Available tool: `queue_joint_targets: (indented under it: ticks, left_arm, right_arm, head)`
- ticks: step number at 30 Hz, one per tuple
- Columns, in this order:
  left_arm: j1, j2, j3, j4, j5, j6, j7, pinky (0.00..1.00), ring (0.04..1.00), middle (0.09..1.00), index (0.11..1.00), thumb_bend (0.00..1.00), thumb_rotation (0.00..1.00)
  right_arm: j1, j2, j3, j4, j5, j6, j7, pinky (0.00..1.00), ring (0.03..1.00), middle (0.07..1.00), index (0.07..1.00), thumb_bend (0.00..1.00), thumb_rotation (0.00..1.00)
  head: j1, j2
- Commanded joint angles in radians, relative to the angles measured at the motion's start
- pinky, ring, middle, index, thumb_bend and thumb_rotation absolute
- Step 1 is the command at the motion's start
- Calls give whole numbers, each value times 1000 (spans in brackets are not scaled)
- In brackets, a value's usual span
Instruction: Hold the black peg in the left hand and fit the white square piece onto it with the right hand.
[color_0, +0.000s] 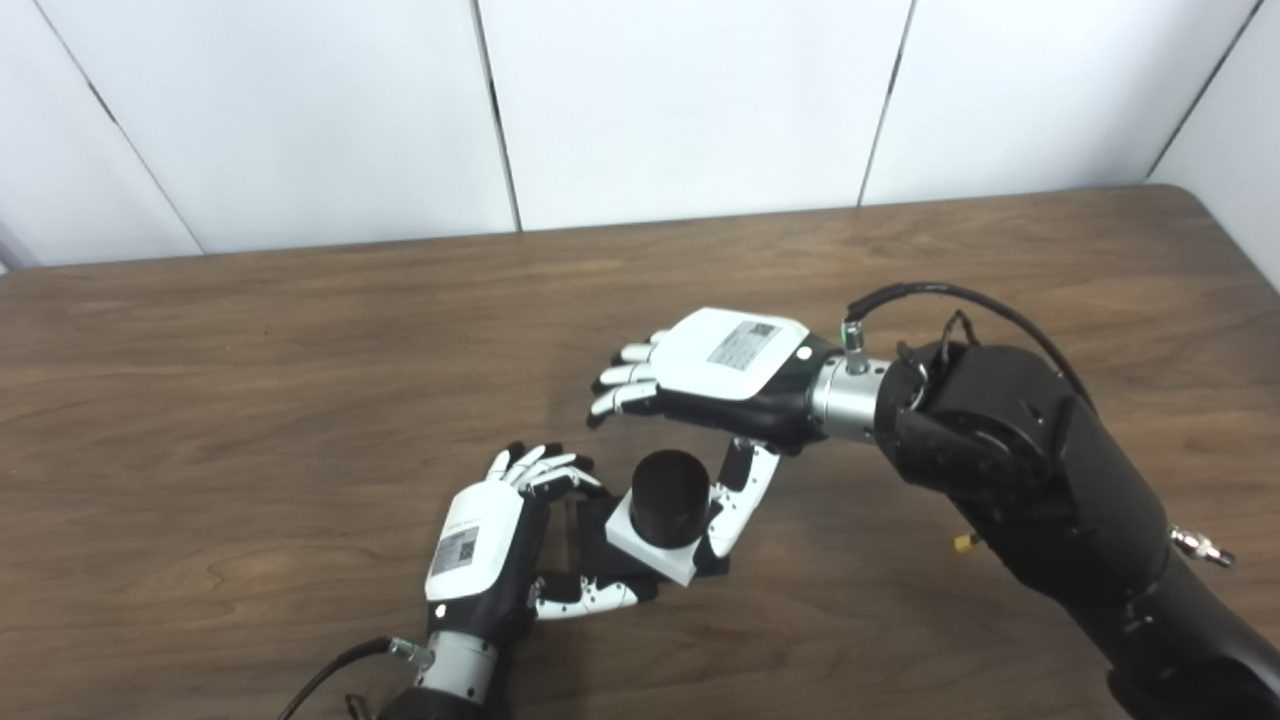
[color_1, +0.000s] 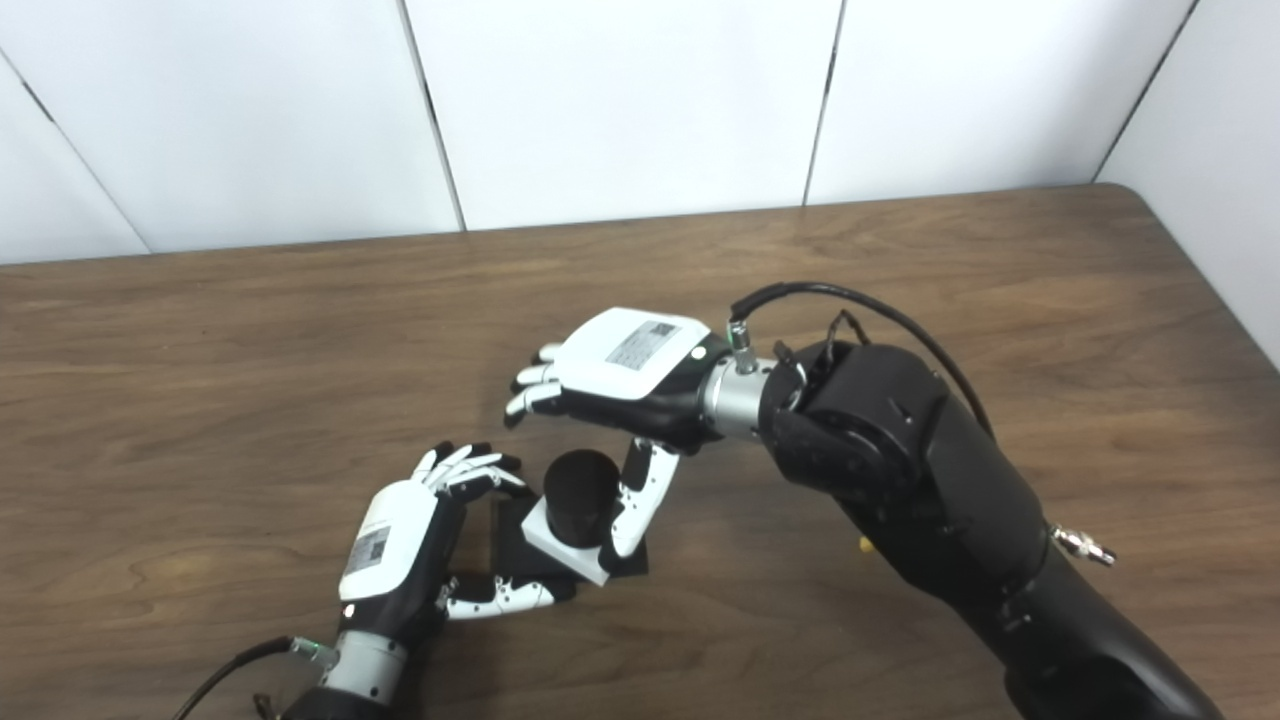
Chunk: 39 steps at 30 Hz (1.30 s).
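My left hand (color_0: 478, 553) sits nearest me, close to the desk's near edge and left of centre, its back turned up. A small printed label with a QR-style code is stuck there; I cannot read any text on it. Its fingers (color_0: 540, 468) curl toward the black base plate (color_0: 592, 540) that lies flat on the desk (color_0: 250, 400), and its thumb (color_0: 590, 597) lies along the plate's near edge, so the hand is closed around that base.

Just right of this hand, the black peg (color_0: 668, 497) stands upright, a short round cylinder with its long axis pointing straight up from the desk. The white square piece (color_0: 655, 551) is already seated around the peg's lower part, turned so that a corner points toward me.

Farther back, my right hand (color_0: 710, 375) hovers palm down above the peg, its arm entering from the near right corner. Its back carries a similar coded label, too small to read. Its fingers (color_0: 625, 378) stretch out to the left, holding nothing. Its thumb (color_0: 742, 500) reaches down and touches the right side of the white piece.
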Motion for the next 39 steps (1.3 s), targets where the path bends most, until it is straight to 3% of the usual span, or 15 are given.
queue_joint_targets:
  ticks: [1, 11, 13, 15, 17, 21, 26, 30, 33, 36, 39]
  left_arm:
    - [14, 5, -10, 10, 5, 12, -27, 981, 875, 790, 485, 521, 51]
    - [7, 19, -15, 12, 51, 21, -25, 946, 857, 788, 494, 521, 71]
    - [5, 24, -17, 10, 74, 24, -26, 929, 853, 805, 687, 783, 242]
    - [3, 30, -16, 13, 78, 17, -25, 921, 857, 835, 826, 910, 355]
    - [1, 39, -14, 12, 71, 10, -34, 921, 877, 886, 963, 983, 418]
    - [-2, 55, -14, 21, 44, -12, -48, 921, 913, 964, 999, 1000, 444]
    - [1, 80, -20, -27, 3, 0, -144, 990, 991, 1000, 1000, 1000, 458]
    - [19, 111, -23, -154, 36, 69, -279, 1000, 1000, 1000, 1000, 1000, 427]
    - [49, 138, 10, -243, -29, 88, -334, 1000, 1000, 1000, 1000, 1000, 449]
    - [85, 144, 74, -284, -171, 37, -301, 988, 1000, 1000, 1000, 1000, 485]
    - [121, 123, 148, -302, -250, -8, -238, 947, 1000, 1000, 1000, 1000, 557]
  right_arm:
    - [-15, 8, -28, -35, -5, -3, -57, 993, 998, 996, 934, 1000, 519]
    - [11, 15, -61, -39, -10, 8, -86, 1000, 1000, 1000, 939, 1000, 482]
    - [21, 13, -73, -41, -6, 10, -92, 1000, 1000, 1000, 933, 1000, 480]
    - [32, 11, -85, -45, -3, 15, -94, 1000, 1000, 1000, 931, 1000, 483]
    - [43, 11, -99, -48, 0, 20, -95, 1000, 1000, 1000, 933, 1000, 476]
    - [78, 0, -117, -51, 2, 17, -97, 1000, 1000, 1000, 960, 1000, 420]
    - [107, -8, -130, -44, 6, -2, -121, 1000, 1000, 1000, 972, 1000, 438]
    - [124, -22, -145, -16, 20, -5, -145, 1000, 1000, 1000, 977, 1000, 462]
    - [155, -38, -162, 32, 41, -20, -186, 1000, 1000, 1000, 973, 1000, 476]
    - [196, -63, -175, 62, 66, -18, -199, 971, 1000, 1000, 995, 958, 684]
    - [259, -65, -217, 82, 137, 13, -230, 961, 1000, 1000, 1000, 890, 877]
  head:
    - [-1, 0]
    - [-2, -7]
    - [-3, -8]
    - [-3, -10]
    - [-6, -10]
    - [-6, -10]
    - [13, -9]
    - [25, -7]
    - [35, -7]
    - [35, -8]
    - [39, -13]
